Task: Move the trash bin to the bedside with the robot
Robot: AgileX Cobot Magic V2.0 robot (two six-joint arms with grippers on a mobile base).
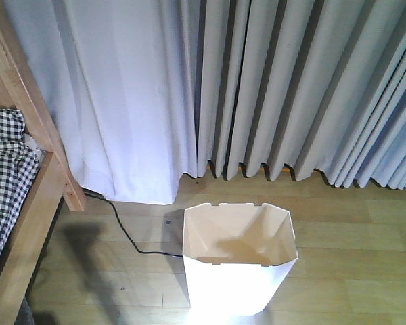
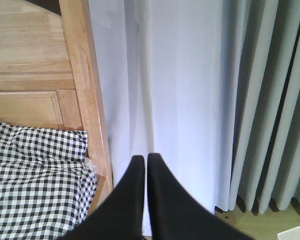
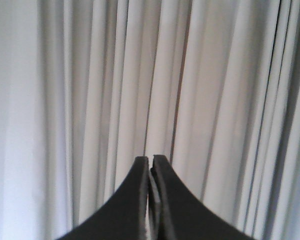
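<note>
The white trash bin [image 1: 231, 288] stands upright on the wooden floor at the bottom centre of the front view, its cream inside showing. One corner of it shows in the left wrist view [image 2: 295, 233]. The bed with its light wooden frame [image 1: 28, 108] and checked bedding [image 1: 5, 172] is at the left, a short gap from the bin. My left gripper [image 2: 143, 157] is shut and empty, pointing at the white curtain beside the bed frame [image 2: 85, 100]. My right gripper [image 3: 150, 158] is shut and faces the grey curtain. Neither gripper shows in the front view.
Pleated grey curtains [image 1: 298, 88] and a white curtain panel [image 1: 128, 101] hang to the floor behind the bin. A loose black cable [image 1: 125, 235] runs over the floor from the bed post towards the bin's left side.
</note>
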